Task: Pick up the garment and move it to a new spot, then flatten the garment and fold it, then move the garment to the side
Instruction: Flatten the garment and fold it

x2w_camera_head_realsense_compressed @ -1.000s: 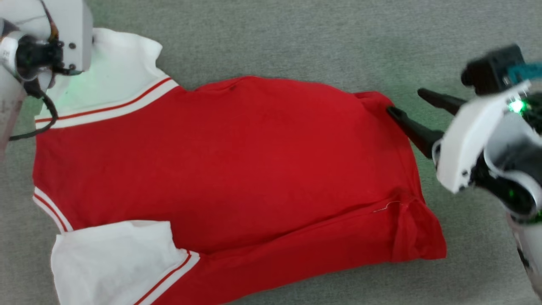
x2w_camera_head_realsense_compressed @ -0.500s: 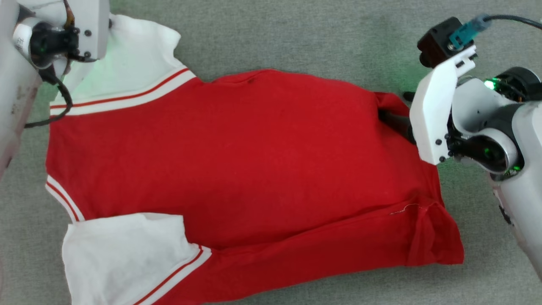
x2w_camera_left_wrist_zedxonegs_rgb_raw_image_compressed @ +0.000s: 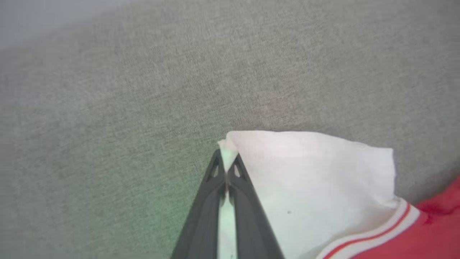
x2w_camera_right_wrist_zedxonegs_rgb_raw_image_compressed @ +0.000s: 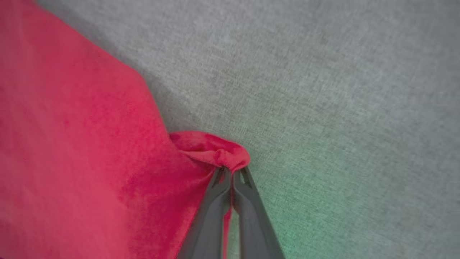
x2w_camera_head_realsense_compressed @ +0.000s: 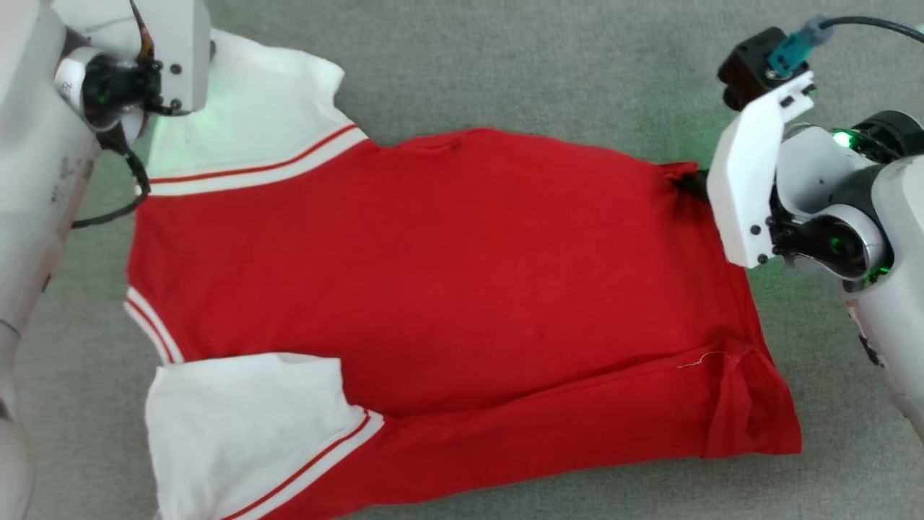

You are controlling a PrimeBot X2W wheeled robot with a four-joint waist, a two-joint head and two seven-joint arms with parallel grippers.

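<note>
Holding the garment (x2w_camera_head_realsense_compressed: 433,274) at two places, I have it spread out on the grey cloth surface (x2w_camera_head_realsense_compressed: 520,65) in front of me. It lies mostly flat with a plain red side up, the sleeves to the left and the bottom edge to the right.

At the far left, my left gripper (x2w_camera_left_wrist_zedxonegs_rgb_raw_image_compressed: 227,160) has its two dark fingers pressed together on the corner of the far white sleeve (x2w_camera_head_realsense_compressed: 267,137). In the left wrist view a thin strip of white cloth shows between the fingers, and the corner of the sleeve stands out just past the tips. In the head view the pale wrist of this arm covers the fingers.

The near white sleeve (x2w_camera_head_realsense_compressed: 238,426) lies on the near left side. Red-and-white striped trim (x2w_camera_head_realsense_compressed: 148,325) runs along the left edge between the two sleeves, and the same stripes border each sleeve where it meets the red body.

In the middle the red body is smooth, with one long crease along the near side. At the near right corner there is a small folded flap (x2w_camera_head_realsense_compressed: 743,404), and a short white thread (x2w_camera_head_realsense_compressed: 696,357) lies just beside it.

At the far right corner, my right gripper (x2w_camera_right_wrist_zedxonegs_rgb_raw_image_compressed: 231,174) is closed on a small bunch of the red cloth; the cloth puckers around the fingertips there.
</note>
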